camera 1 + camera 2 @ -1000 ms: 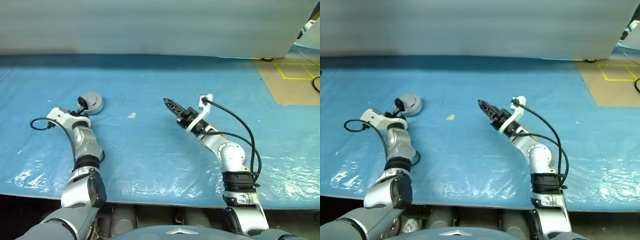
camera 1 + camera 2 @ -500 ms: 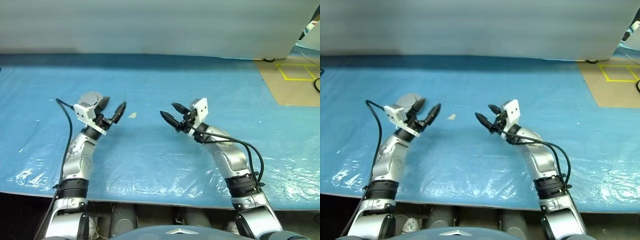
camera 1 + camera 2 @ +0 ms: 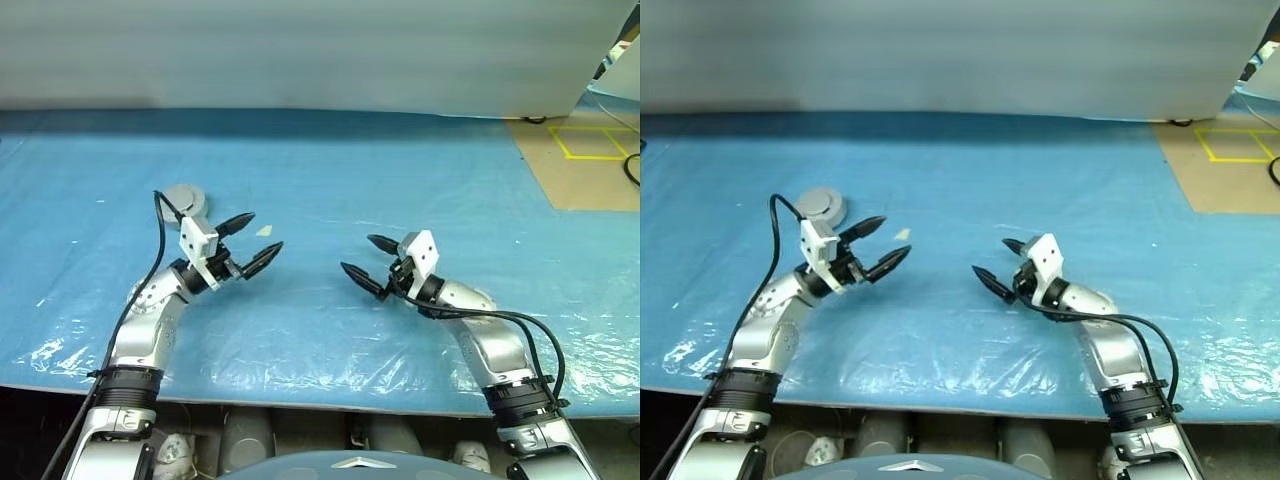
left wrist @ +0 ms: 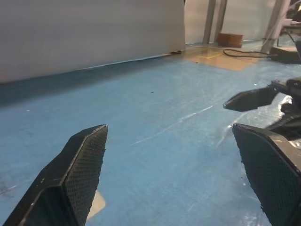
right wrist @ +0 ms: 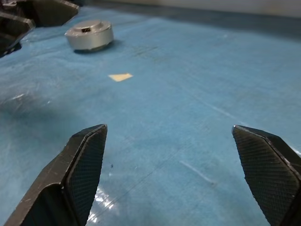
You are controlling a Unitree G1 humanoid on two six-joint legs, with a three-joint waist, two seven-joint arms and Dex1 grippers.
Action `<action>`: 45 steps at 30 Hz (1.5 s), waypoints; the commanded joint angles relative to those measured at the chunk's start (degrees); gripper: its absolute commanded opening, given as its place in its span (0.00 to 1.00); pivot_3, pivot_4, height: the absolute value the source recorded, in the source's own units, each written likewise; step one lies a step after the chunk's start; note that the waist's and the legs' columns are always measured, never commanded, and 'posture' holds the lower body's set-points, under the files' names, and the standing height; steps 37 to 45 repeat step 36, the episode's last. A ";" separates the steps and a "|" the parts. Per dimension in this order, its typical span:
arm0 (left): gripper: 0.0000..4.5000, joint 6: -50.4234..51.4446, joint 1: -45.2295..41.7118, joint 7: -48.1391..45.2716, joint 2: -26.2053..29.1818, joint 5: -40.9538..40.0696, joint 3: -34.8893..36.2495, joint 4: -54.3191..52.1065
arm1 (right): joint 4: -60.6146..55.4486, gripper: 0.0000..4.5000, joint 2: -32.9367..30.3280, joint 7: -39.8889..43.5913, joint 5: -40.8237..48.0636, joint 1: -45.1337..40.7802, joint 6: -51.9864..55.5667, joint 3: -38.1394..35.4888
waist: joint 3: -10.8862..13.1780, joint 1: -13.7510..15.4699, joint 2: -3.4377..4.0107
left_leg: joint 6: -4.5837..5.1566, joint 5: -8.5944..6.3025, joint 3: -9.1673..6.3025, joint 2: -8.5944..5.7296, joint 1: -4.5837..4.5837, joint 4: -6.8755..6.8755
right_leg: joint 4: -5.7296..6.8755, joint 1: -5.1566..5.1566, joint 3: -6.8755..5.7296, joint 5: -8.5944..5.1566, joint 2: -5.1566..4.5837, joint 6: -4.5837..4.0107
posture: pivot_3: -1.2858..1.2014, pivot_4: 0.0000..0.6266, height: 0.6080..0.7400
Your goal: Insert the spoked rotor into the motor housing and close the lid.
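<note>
The motor housing point(image 3: 185, 199) is a round silver-grey puck on the blue sheet at the left, also seen in the right wrist view point(image 5: 89, 35). The lid point(image 5: 88, 27) lies flat on top of it, plain grey face up. The spoked rotor is hidden. My left gripper point(image 3: 262, 232) hovers open to the right of the housing and nearer me, clear of it and pointing right. My right gripper point(image 3: 357, 253) is open too, pointing left toward the left one, with nothing between its fingers. A wide gap of bare sheet separates the two.
A small tan scrap point(image 3: 265, 230) lies on the blue sheet point(image 3: 330, 170) just behind the left fingertips. A grey wall point(image 3: 300, 50) closes the back. Brown floor with yellow tape point(image 3: 590, 150) lies at the back right. The table's front edge point(image 3: 330, 405) runs below both arms.
My left gripper has come away from the housing, swung right and turned to point inward. My right gripper has opened wider, rolled, and sunk back toward me.
</note>
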 commanded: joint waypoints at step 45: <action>1.00 -8.78 2.29 -0.99 -2.86 3.27 -1.39 4.28 | 0.70 0.99 1.88 0.75 -3.46 -3.72 -4.92 -1.51 | -0.01 0.06 0.01 | 0.09 0.03 0.00 0.02 0.03 0.21 | 0.25 0.01 0.03 -0.02 0.00 -0.04 | 0.52 0.24 1.00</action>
